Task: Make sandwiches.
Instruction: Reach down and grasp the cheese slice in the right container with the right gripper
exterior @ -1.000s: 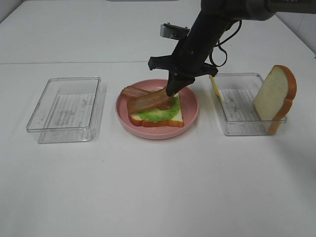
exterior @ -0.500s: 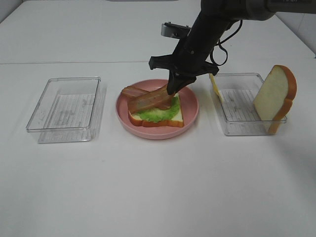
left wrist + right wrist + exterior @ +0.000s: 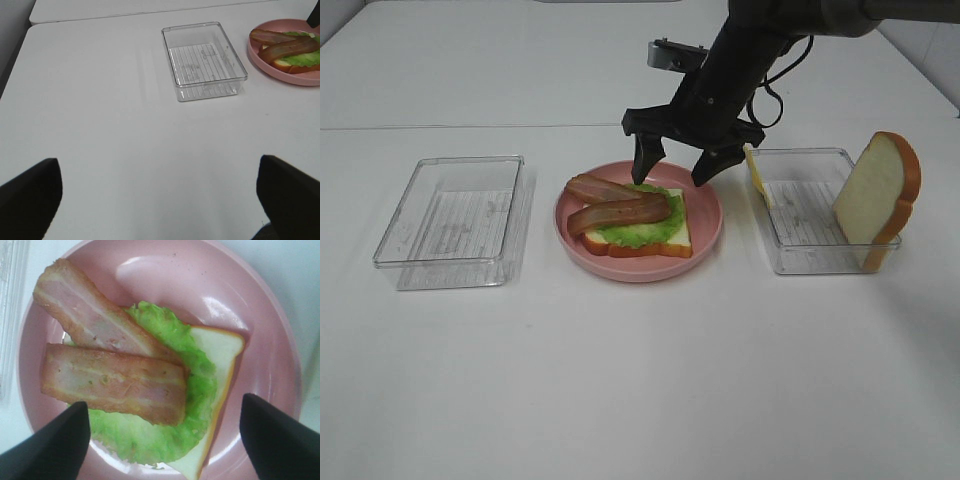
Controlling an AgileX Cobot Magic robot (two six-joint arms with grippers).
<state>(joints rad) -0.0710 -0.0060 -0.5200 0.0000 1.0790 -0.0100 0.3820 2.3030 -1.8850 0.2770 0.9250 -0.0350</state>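
On the pink plate [image 3: 710, 232] lies a white bread slice [image 3: 677, 240] topped with a green lettuce leaf [image 3: 645, 233]. Two bacon strips [image 3: 620, 212] lie on the lettuce, one crossing over the other. My right gripper [image 3: 673, 178] hovers open just above the plate's far side, holding nothing. The right wrist view looks down on the bacon [image 3: 112, 382], lettuce [image 3: 197, 390] and bread [image 3: 220, 350], with the fingertips [image 3: 50, 445] standing wide apart. A second bread slice [image 3: 878, 195] stands on edge in the right tray, and a yellow cheese slice [image 3: 756, 172] leans there. My left gripper [image 3: 160, 200] is open over bare table.
A clear plastic tray [image 3: 455, 215] stands left of the plate and holds nothing. Another clear tray [image 3: 810, 235] stands to the plate's right. The left wrist view shows the left tray [image 3: 204, 60] and the plate's rim [image 3: 260, 62]. White table surrounds everything.
My right gripper has opened and let go of the second bacon strip, which now lies flat on the lettuce. The gripper has risen slightly. The left arm has not moved.
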